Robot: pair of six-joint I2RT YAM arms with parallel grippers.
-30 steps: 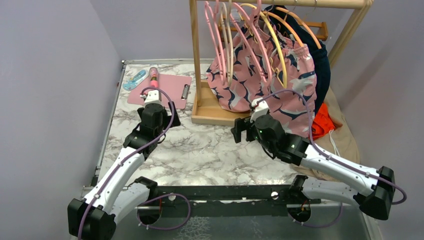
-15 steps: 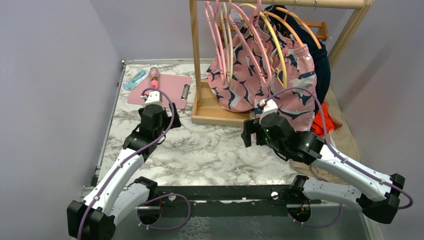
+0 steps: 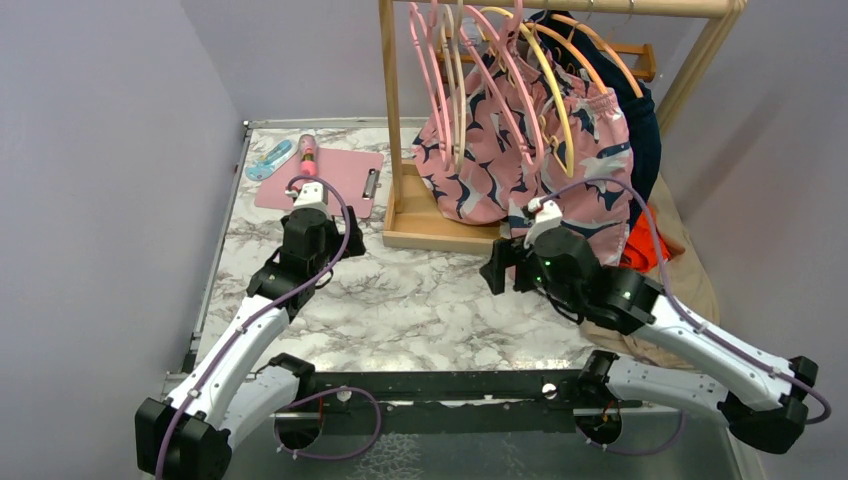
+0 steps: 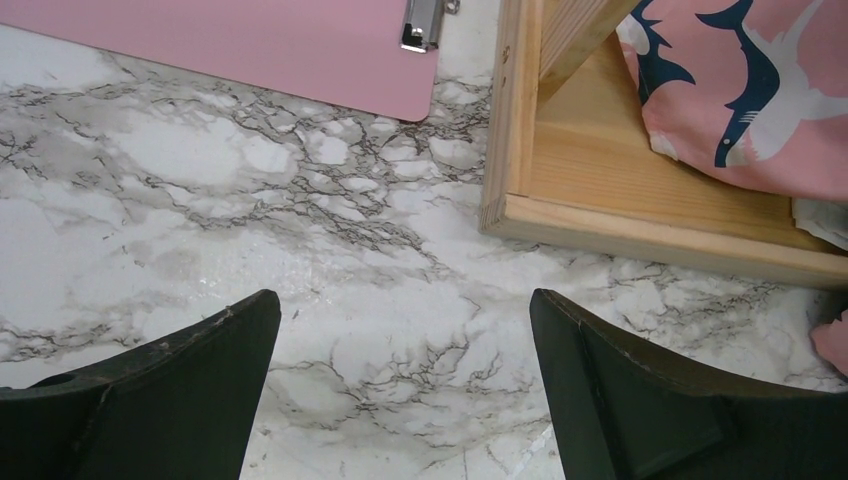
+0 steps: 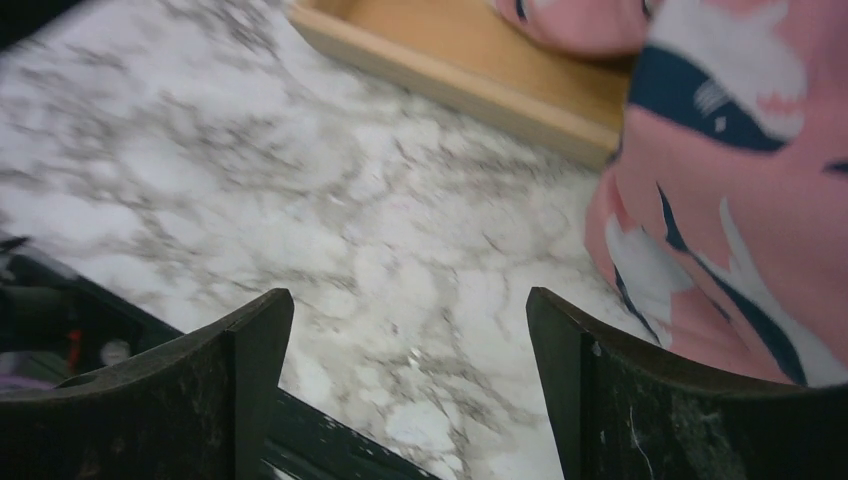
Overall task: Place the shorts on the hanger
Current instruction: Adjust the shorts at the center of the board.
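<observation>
The orange-red shorts (image 3: 641, 246) lie bunched on the table at the right, mostly hidden behind the hanging shark shorts and my right arm. The pale-yellow hanger (image 3: 553, 86) hangs on the wooden rack among other hangers. My right gripper (image 3: 500, 272) is open and empty, well above the marble just left of the shorts, with the shark fabric beside its right finger (image 5: 408, 295). My left gripper (image 3: 325, 235) is open and empty over bare marble near the rack's base (image 4: 403, 300). The shorts and hanger show in neither wrist view.
Pink shark-pattern shorts (image 3: 520, 150) hang from the rack and reach its wooden base (image 3: 420, 228). Pink hangers (image 3: 480, 70) and orange hangers (image 3: 600, 45) share the rail. A pink clipboard (image 3: 330, 178) lies at the back left. A beige garment (image 3: 695, 275) lies under the shorts.
My right arm has swung to the right, toward the shark shorts and the orange-red shorts, staying open. The left arm has not moved.
</observation>
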